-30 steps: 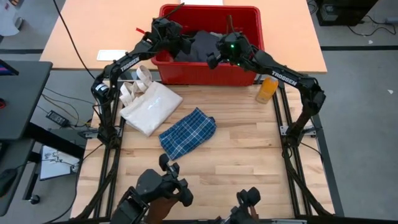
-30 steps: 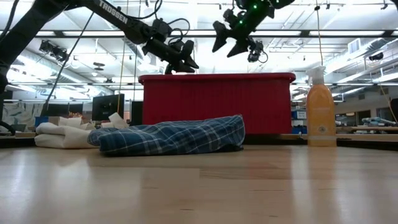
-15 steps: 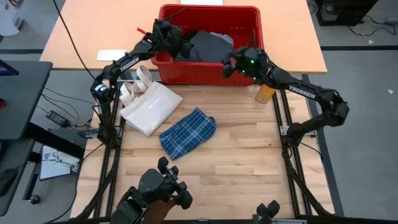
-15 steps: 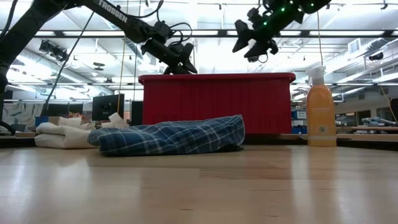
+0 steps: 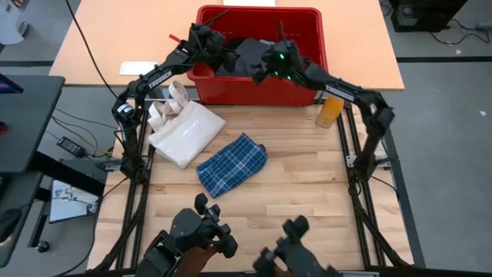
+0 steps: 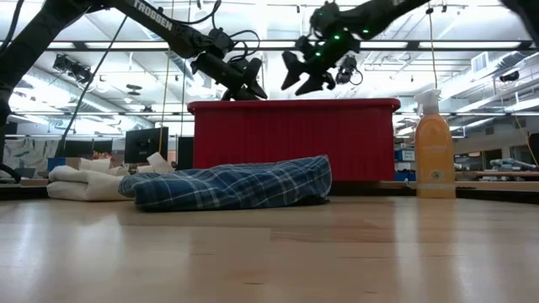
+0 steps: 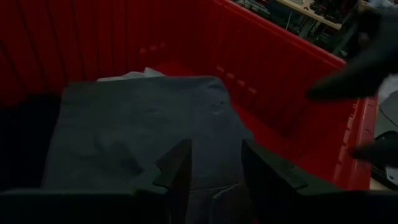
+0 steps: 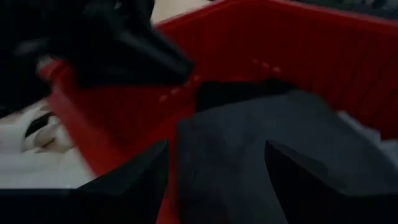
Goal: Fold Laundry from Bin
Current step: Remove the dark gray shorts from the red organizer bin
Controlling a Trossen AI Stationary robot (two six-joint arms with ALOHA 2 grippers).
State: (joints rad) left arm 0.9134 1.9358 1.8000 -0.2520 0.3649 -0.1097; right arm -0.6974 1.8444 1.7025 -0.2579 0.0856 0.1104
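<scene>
Red plastic forms the bin (image 5: 261, 88), which stands at the far edge of the wooden desk (image 5: 292, 200) in the high view, with a dark grey garment (image 5: 250, 55) lying inside; the left hand (image 5: 217, 48) hovers over the bin's left part and the right hand (image 5: 265, 68) over its middle, both above the dark cloth. On the desk before the bin lie a folded blue plaid shirt (image 5: 232, 164) and, just left of it, a cream tote bag (image 5: 187, 132), while an orange spray bottle (image 5: 330, 110) stands by the bin's right corner. From the low view, both hands hang just above the bin's rim, the plaid shirt in front of its wall. Through the left wrist view, the left hand's fingers (image 7: 180, 171) stand parted above the grey garment, grasping nothing. Through the right wrist view, the right hand's fingers (image 8: 140, 177) are partly open over the same grey cloth, also empty.
</scene>
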